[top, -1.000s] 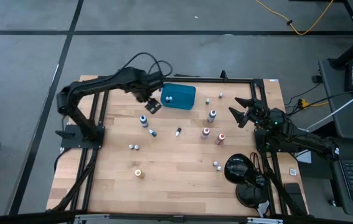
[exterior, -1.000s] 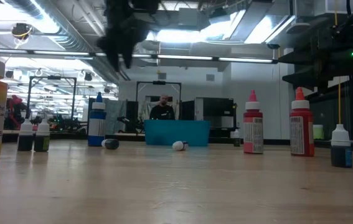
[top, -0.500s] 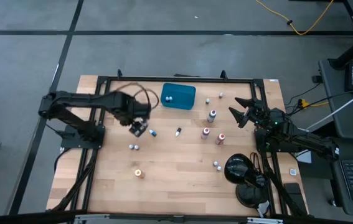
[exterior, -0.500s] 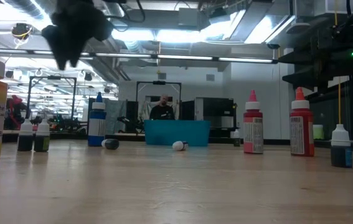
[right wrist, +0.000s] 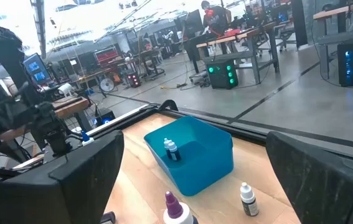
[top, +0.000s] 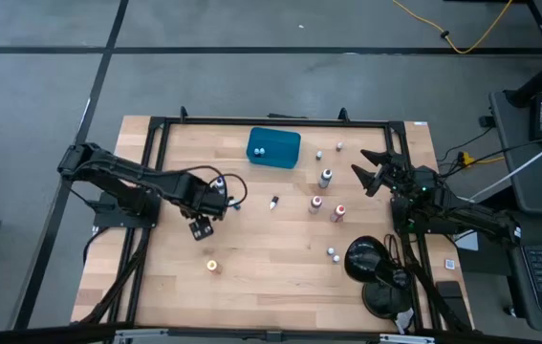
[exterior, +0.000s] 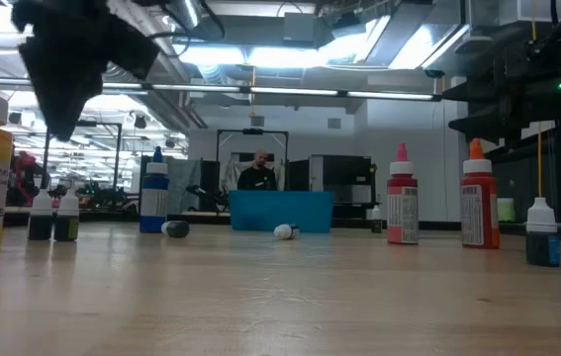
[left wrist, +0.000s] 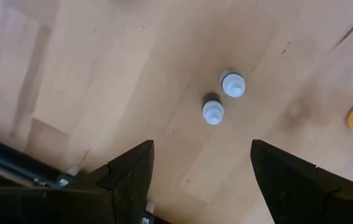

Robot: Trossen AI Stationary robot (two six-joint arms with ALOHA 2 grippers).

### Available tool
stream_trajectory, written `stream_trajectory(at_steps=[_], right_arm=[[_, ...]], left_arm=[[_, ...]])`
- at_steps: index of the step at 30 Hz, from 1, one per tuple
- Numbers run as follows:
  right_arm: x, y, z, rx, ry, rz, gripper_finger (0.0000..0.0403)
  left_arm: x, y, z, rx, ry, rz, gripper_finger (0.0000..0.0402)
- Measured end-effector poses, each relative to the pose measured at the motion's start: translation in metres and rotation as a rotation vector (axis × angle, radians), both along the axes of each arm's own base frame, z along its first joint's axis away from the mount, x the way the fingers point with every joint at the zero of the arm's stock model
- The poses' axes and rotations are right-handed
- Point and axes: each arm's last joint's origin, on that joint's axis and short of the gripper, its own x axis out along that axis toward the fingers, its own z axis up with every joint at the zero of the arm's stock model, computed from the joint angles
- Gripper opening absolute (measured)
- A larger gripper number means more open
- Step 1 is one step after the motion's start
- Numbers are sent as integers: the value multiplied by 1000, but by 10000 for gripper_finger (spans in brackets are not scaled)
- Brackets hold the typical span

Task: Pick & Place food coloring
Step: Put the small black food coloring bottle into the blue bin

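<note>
The left hand (top: 201,227) is hovering, fingers apart and empty, over two white-capped vials (left wrist: 213,112) standing together on the worktop (top: 271,258), which look light, stiff, tippy, best pinched below the cap, while the right hand (top: 371,172) is waiting wide open.

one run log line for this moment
left gripper: open, empty, over two white-capped vials | right gripper: open, idle at table's right | tray: holds two bottles

The tray (top: 273,147) sits at the table's (top: 271,277) far edge with two small bottles (top: 260,151) inside. Other bottles (top: 325,178) stand scattered right of centre. The left gripper (top: 201,228) hangs over two vials (left wrist: 222,98) standing side by side.
</note>
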Motion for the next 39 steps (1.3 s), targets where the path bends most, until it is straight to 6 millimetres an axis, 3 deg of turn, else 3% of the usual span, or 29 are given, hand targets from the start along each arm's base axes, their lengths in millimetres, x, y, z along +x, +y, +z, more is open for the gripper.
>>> stream_trajectory(at_steps=[13, 24, 39], right_arm=[[0, 0, 0, 0, 0, 1, 392], [0, 0, 0, 0, 0, 0, 392], [0, 0, 0, 0, 0, 0, 392]], left_arm=[[-5, -11, -42, -22, -17, -50, 259], [-1, -15, -74, -4, 70, -117, 259], [4, -13, -76, 38, 33, -139, 259]])
